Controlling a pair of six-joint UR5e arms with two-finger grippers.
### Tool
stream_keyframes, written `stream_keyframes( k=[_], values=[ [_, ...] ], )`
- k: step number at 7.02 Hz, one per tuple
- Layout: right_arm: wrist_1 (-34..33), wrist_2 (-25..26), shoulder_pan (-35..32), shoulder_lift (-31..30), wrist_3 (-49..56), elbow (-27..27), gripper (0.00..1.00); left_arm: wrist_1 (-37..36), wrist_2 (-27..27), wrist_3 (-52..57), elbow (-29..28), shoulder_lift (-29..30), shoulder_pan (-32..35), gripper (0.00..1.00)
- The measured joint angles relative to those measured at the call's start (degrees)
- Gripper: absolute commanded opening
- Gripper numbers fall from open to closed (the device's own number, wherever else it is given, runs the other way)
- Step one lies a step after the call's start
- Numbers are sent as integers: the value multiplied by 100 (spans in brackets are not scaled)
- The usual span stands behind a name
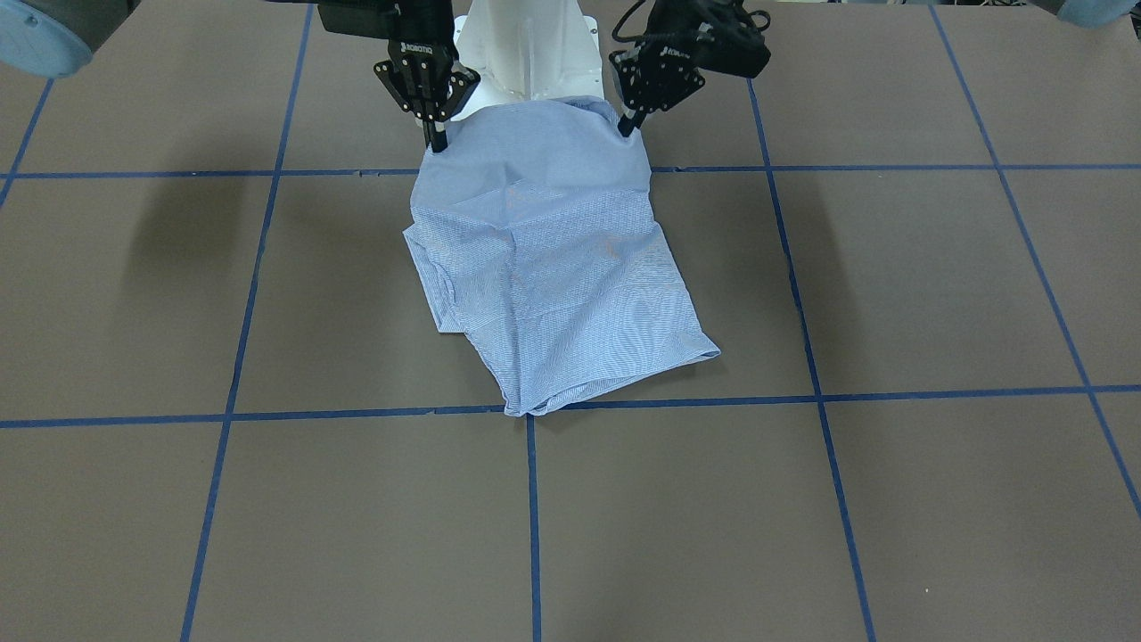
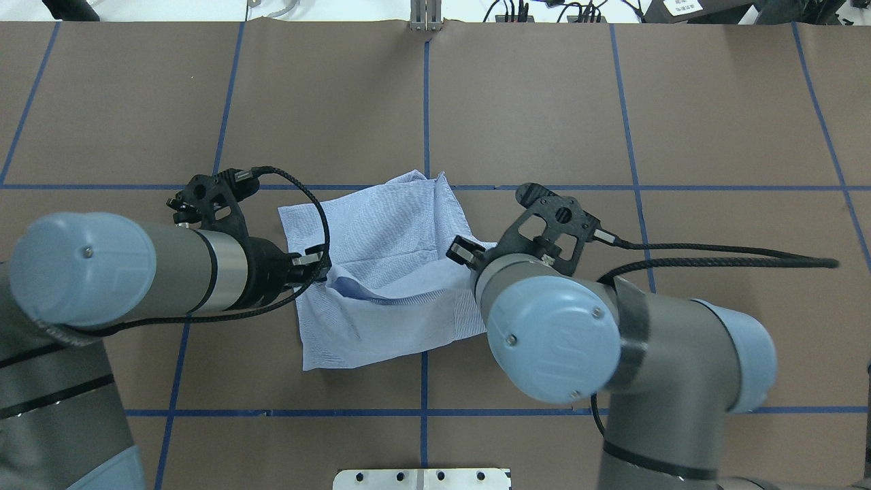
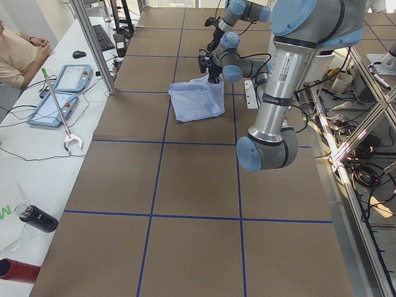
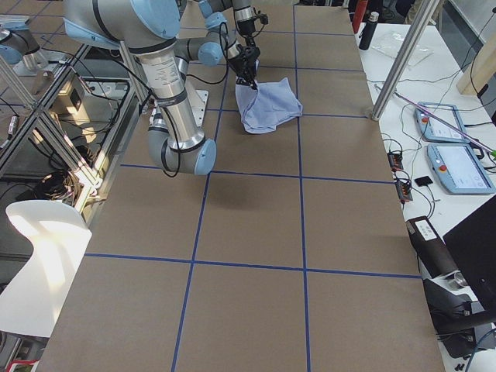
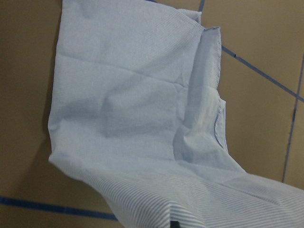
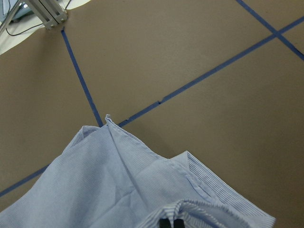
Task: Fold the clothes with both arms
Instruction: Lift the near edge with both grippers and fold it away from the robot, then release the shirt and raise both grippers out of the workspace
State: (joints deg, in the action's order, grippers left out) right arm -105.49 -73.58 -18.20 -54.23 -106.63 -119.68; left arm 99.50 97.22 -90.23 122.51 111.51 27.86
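I see the shirt (image 1: 553,267) lying folded on the table (image 1: 891,285) just in front of the white pedestal base (image 1: 526,53). My left gripper (image 1: 630,127) and right gripper (image 1: 438,141) each pinch a corner of the edge nearest the base, holding it raised; the end farthest from the base lies flat

ROBOTIQ | white lettering on right hand (image 1: 438,143) | left hand (image 1: 627,130) lettering too blurred

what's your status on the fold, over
left gripper shut on shirt corner. right gripper same, other corner. robot-side edge lifted, rest on table. nothing seen in the way.
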Motion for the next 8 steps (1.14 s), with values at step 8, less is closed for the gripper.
stream_keyframes(
  k=[8],
  values=[
    [2679,-490,-1117,1847,818,4756,0,1696,-149,1120,-2942,349,866,0]
  ],
)
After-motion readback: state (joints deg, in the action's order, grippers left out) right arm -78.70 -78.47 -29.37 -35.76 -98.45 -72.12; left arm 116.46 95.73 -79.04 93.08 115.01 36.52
